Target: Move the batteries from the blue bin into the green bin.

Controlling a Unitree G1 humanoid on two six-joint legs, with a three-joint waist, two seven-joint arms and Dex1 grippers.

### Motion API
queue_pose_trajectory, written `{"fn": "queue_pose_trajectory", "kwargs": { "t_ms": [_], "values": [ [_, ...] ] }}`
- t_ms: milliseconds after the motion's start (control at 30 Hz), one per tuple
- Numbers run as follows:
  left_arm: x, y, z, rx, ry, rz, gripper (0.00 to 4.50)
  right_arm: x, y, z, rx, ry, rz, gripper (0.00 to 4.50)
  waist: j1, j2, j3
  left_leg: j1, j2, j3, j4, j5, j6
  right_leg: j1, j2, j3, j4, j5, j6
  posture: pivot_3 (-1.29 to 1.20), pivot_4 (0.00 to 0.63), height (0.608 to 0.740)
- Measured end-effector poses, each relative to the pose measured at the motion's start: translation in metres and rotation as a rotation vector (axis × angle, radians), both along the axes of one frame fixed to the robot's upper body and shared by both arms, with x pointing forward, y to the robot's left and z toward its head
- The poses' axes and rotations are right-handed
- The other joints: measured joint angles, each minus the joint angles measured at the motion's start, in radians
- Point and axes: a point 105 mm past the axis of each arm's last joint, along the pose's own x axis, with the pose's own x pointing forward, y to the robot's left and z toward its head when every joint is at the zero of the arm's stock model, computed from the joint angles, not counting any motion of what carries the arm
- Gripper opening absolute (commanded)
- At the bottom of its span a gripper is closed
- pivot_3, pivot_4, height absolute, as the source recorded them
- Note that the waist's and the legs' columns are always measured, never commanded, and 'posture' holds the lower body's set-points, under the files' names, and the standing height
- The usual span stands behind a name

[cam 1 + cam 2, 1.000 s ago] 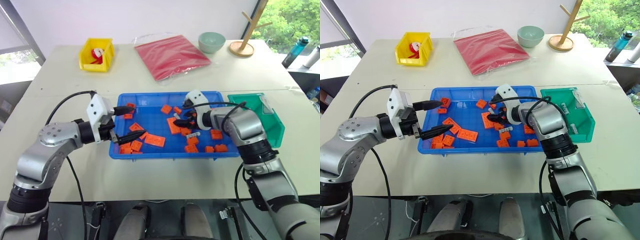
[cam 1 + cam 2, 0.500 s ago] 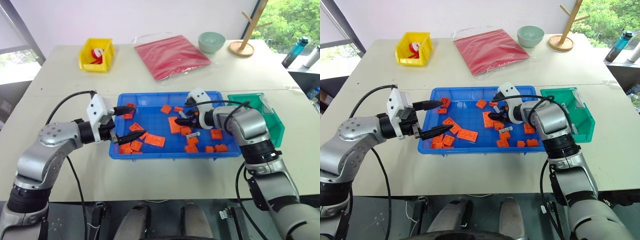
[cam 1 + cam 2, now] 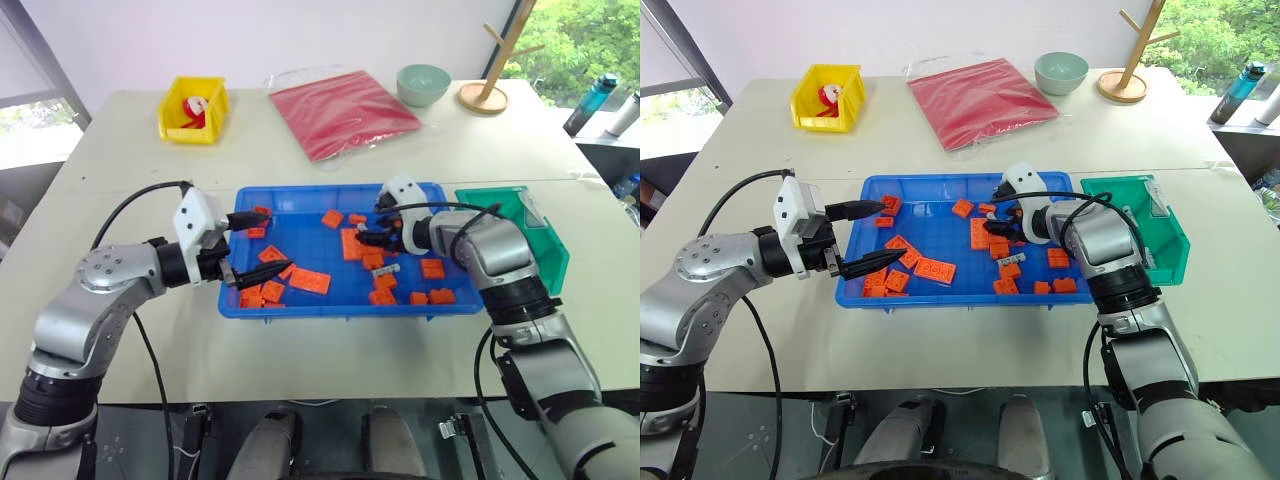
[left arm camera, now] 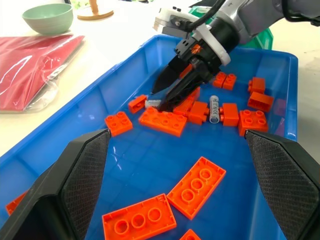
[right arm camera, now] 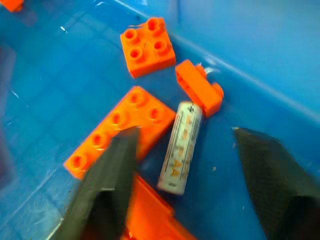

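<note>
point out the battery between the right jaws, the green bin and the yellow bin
battery [image 5: 180, 148]: right wrist view, middle of its label
green bin [image 3: 1169, 238]: right eye view, its far side wall
yellow bin [image 3: 214, 112]: left eye view, its side wall

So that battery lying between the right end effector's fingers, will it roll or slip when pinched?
The battery is a smooth cylinder lying flat on the blue bin floor, so it probably rolls if nudged sideways. Its glossy skin may slip. An orange brick touching one side should block rolling that way.
</note>
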Motion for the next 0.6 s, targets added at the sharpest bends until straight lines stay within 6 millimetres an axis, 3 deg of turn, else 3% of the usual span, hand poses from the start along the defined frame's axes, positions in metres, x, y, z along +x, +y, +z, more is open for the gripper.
{"fn": "queue_pose_trajectory", "kwargs": {
  "t_ms": [100, 133, 600],
  "values": [
    [-0.0002, -0.0001, 0.0, 0.001, 0.0, -0.003, 4.5, 0.0032, 0.0046, 0.002, -0.056, -0.053, 0.032, 0.15, 0.001, 0.0, 0.0, 0.0, 0.0, 0.0, 0.0, 0.0, 0.0, 0.0, 0.0, 0.0, 0.0, 0.0, 0.0, 0.0, 0.15, 0.717],
    [-0.0003, -0.0001, 0.0001, 0.001, 0.0, -0.003, 4.5, 0.0035, 0.0066, 0.0008, -0.078, -0.066, 0.048, 0.05, 0.001, -0.001, 0.0, 0.0, 0.0, 0.0, 0.0, 0.0, 0.0, 0.0, 0.0, 0.0, 0.0, 0.0, 0.0, 0.0, 0.15, 0.717],
    [-0.0009, 0.0073, -0.0022, 0.007, 0.005, 0.028, 4.5, -0.0009, 0.011, 0.0005, -0.078, -0.037, 0.07, 0.05, 0.001, -0.001, -0.001, 0.0, 0.0, -0.001, 0.0, 0.0, 0.0, 0.001, 0.0, 0.0, -0.001, 0.0, 0.0, 0.0, 0.15, 0.717]
  ]
}}
